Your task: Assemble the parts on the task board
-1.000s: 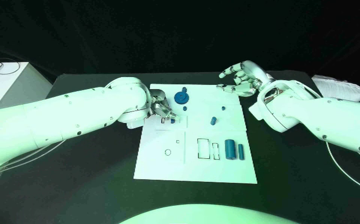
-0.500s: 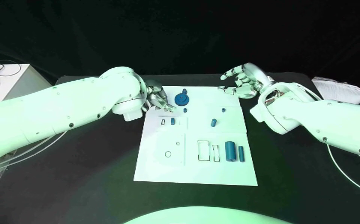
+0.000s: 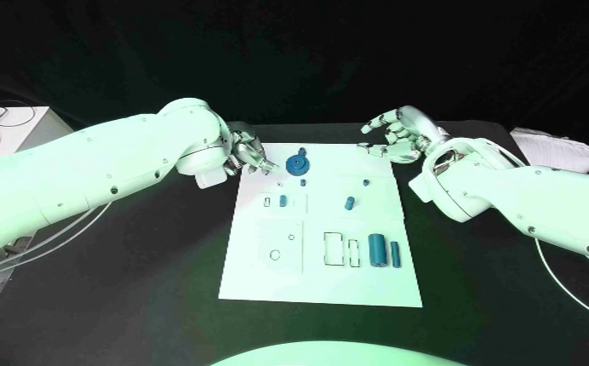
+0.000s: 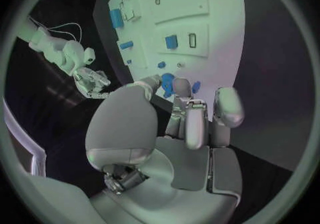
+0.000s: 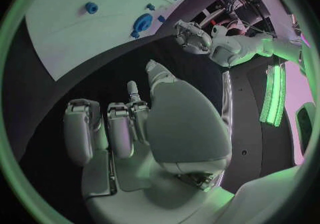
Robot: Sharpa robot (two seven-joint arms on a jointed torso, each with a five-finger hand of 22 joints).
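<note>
Left hand, fingers curled on nothing visible, has drawn back from the small blue part now seated mid-board, toward another small blue part left of the gear, apparently next; right hand idles, fingers loosely spread, empty.

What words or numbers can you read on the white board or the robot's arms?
None can be read.
The task board bears only outlined shapes and blue parts, no letters or numbers.
The left hand and right hand carry no readable label either.
</note>
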